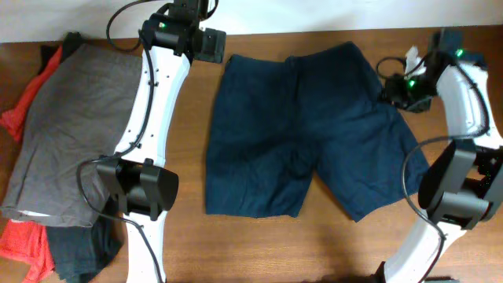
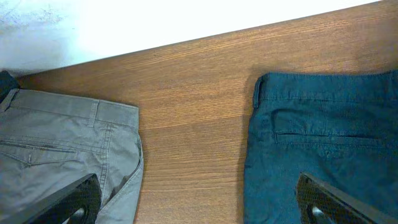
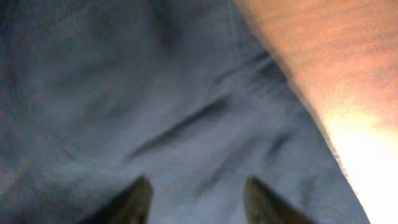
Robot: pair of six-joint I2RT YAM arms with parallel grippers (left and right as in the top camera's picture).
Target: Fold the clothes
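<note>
The navy blue shorts (image 1: 295,130) lie spread flat in the middle of the table, waistband to the back, both legs toward the front. My left gripper (image 1: 211,45) hangs open above the bare wood at the back, just left of the waistband corner; its view shows the shorts (image 2: 323,143) on the right and open fingers (image 2: 199,205) empty. My right gripper (image 1: 393,88) is at the shorts' right waistband edge. Its view is blurred; the open fingers (image 3: 199,199) are low over the navy fabric (image 3: 155,106).
A grey garment (image 1: 75,126) lies in a pile at the left, also showing in the left wrist view (image 2: 62,149). A red-orange garment (image 1: 23,106) sticks out beneath it. The table's back edge (image 2: 186,43) is close behind the left gripper.
</note>
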